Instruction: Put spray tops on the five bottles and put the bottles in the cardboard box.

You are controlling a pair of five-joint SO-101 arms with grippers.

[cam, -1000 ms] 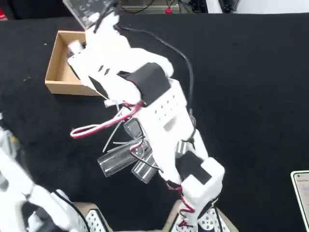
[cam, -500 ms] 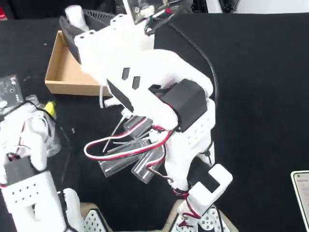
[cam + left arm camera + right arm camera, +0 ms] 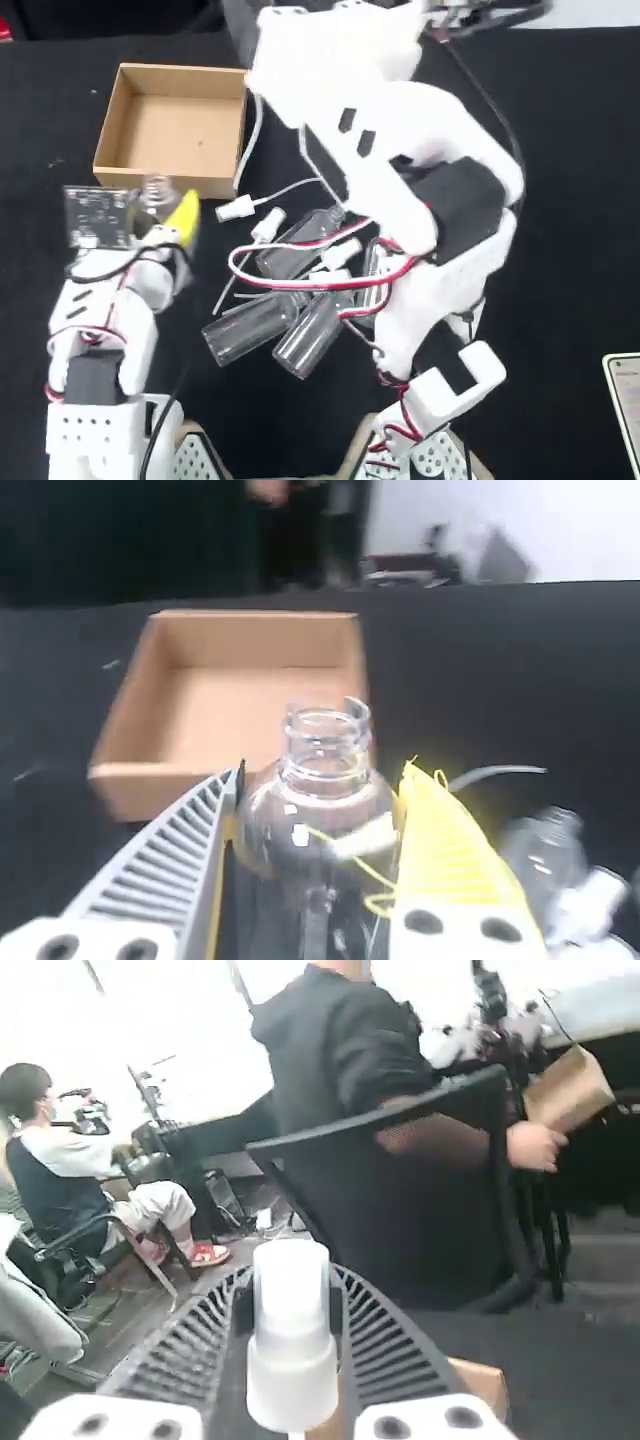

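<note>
On the black tabletop, toward its left side, the left gripper is closed on a clear bottle just in front of the near wall of the box. Seen from the left wrist, the bottle stands upright between a grey finger and a yellow finger. Both press against its shoulders, and its threaded neck is open. The box sits at the far left with its brown floor showing, and its near wall is just beyond the held bottle. The right arm rises from the near edge and bends over the middle of the tabletop toward the far side. In its wrist view the right gripper is clamped on a white spray top, held between two ribbed black fingers with the room behind it. Under that arm, more bottles lie on their sides in a heap near the middle, touching one another. Loose spray tops with thin tubes lie between the heap and the box.
</note>
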